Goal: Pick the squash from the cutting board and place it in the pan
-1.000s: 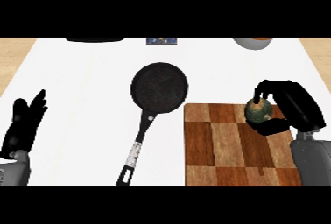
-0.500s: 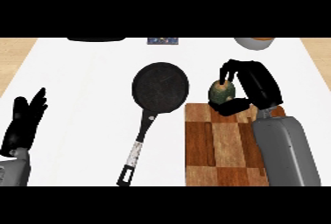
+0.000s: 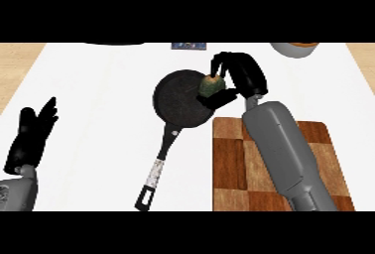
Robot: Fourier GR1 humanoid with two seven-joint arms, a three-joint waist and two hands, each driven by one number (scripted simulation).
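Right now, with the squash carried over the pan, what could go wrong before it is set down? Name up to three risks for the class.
1. The right hand holds the squash over the pan's right rim, not its middle; released here, it might land on the rim and roll onto the counter.
2. Lowering the hand could nudge the pan, which lies unsecured.
3. The squash is rounded, so it may roll inside the pan.

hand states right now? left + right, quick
Left hand: open, holding nothing, resting fingers-up at the view's left edge.
Right hand: shut on the squash, held over the pan.
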